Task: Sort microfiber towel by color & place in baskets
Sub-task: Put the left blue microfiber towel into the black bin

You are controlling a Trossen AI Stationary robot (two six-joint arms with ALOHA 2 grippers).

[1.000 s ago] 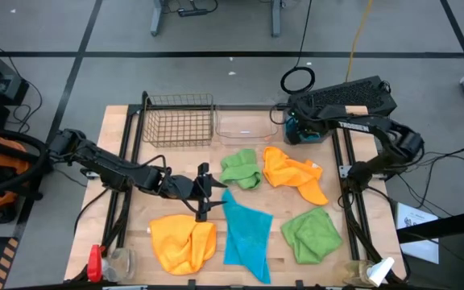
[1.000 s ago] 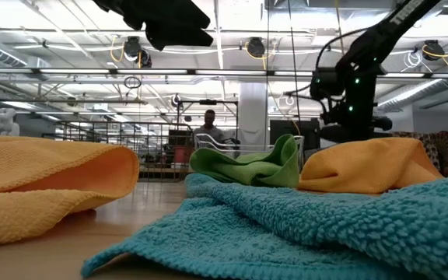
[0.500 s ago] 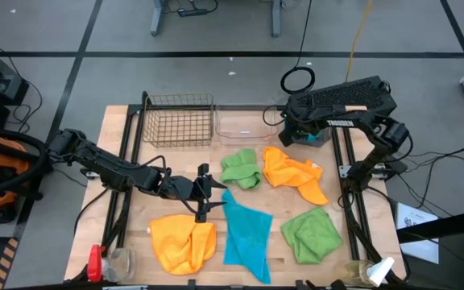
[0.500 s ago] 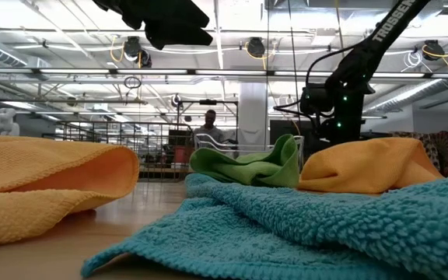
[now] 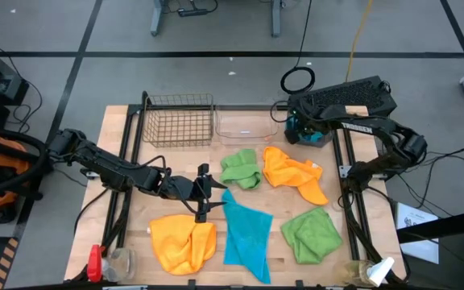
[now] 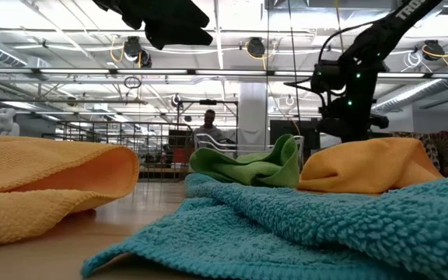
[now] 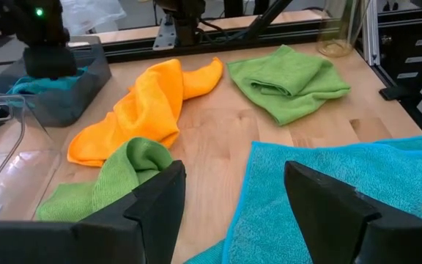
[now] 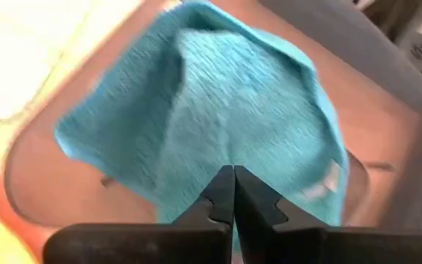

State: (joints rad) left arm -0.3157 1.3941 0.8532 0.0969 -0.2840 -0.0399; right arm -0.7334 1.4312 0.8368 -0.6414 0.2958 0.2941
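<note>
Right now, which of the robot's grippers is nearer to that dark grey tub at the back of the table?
The right. The right gripper hangs directly over the dark grey tub, above a teal towel inside it. The left gripper is far off, mid-table beside the other teal towel.

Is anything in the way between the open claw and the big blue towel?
Nothing visible is. The left gripper hangs open right at the edge of the blue towel, with only that towel and bare table ahead of its fingers; the green towel lies off to one side.

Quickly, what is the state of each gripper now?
Left gripper: open, holding nothing, above the blue towel.
Right gripper: closed, empty, over the dark grey tub.
</note>
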